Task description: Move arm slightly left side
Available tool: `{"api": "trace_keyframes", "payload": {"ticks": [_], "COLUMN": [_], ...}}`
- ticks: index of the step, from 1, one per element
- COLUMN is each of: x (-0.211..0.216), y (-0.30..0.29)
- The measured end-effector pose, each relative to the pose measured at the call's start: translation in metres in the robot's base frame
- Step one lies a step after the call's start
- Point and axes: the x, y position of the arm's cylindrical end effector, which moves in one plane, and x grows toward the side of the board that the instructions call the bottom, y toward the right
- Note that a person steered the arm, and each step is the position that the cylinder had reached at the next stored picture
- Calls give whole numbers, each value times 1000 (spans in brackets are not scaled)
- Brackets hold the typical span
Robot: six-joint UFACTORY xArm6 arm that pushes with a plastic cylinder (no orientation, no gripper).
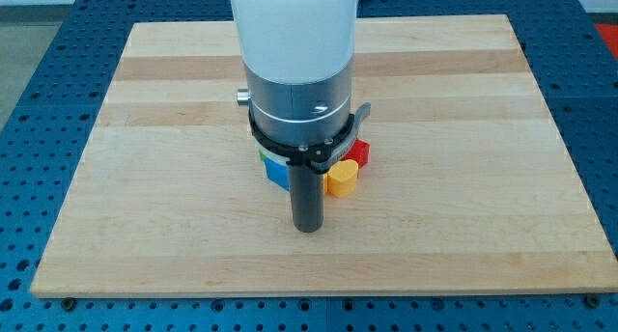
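Note:
My tip [307, 228] rests on the wooden board [145, 178], just below the middle. A yellow block [341, 179], rounded or many-sided, lies just right of the rod, a little above the tip. A red block [358, 152] sits just above and to the right of the yellow one, partly hidden by the arm. A blue block [277, 171] shows at the rod's left, mostly hidden behind the arm, with a sliver of green [264, 158] at its upper left edge. The tip stands slightly below these blocks, and I cannot tell if the rod touches them.
The white and grey arm body [294, 62] hangs over the board's centre and hides what lies behind it. A blue perforated table [39, 100] surrounds the board on all sides.

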Motion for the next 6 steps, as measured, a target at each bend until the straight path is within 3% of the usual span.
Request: {"api": "trace_keyframes", "payload": {"ticks": [6], "x": [-10], "y": [-4]}}
